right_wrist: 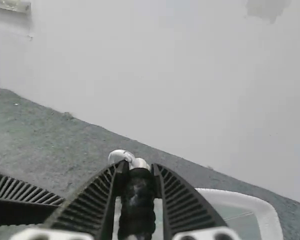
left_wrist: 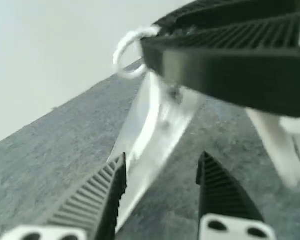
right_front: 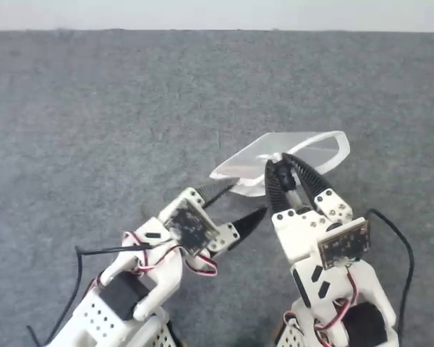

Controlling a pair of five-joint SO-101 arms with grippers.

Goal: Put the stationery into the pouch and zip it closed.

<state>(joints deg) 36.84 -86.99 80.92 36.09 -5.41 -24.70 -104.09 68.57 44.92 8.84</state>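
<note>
**A:** Our right fingers [right_front: 282, 163] are pinched shut on a dark stick [right_wrist: 135, 200], and a white ring [right_wrist: 121, 156] sits just past their tips. We cannot tell whether that stick is the stationery.

**B:** Our left fingers [right_front: 257, 213] stand wide apart and grip nothing, with the near end of the pouch [right_front: 315, 152] between them. The pouch is clear with a white rim. It sits just beyond both pairs of fingers and seems tipped up where the right fingers meet it.

**A:** So what worries us?

**B:** First, the crowding. The two sets of fingers are very near each other over one small end of the pouch. If we close the left or swing the right carelessly, they could knock together.

**A:** The film also looks thin and slick. We think the left fingers could slide off it or crumple it, and then nothing anchors the pouch. A push from the stick would swing the pouch in the air instead of going inside.

**B:** The ring is another risk. It is so close to the right tips that it might snag as we shift.

**A:** What about room?

**B:** There is plenty of it outward. Open bench runs to the left and far ahead, up to the far edge by the pale wall [right_front: 202, 14]. The near side is tight, because the arm bodies and their black cables [right_front: 394, 238] are there. We judge that pulling back is the cramped direction.
</note>
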